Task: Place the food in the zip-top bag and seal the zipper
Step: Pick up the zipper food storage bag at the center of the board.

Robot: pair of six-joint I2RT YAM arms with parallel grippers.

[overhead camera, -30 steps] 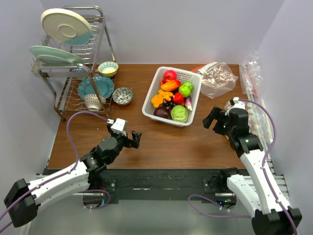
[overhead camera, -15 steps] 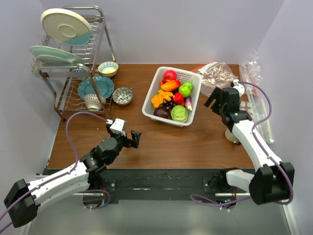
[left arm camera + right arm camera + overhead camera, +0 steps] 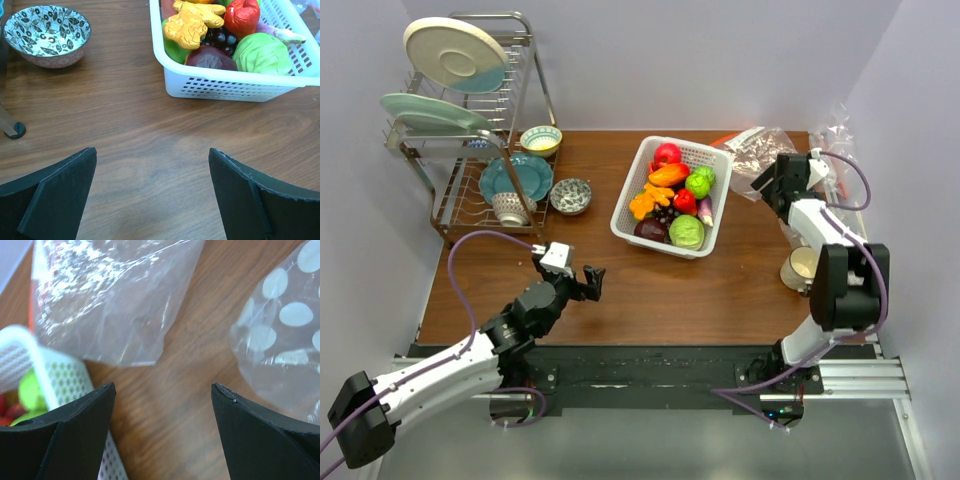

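The zip-top bag (image 3: 767,152) lies flat just ahead of the right gripper (image 3: 760,188), stretched crosswise before the fingers. Its mouth is turned to the gripper's left, toward the basket (image 3: 638,170), and the zipper (image 3: 31,305) runs away from the fingertips. That gripper's jaws stand wide apart with nothing between them, as do those of the left gripper (image 3: 588,283), which hovers well short of the basket's near wall. Since a second ago the right arm has swung from the mug (image 3: 800,268) out to the bag, while the bag and the left arm have barely shifted.
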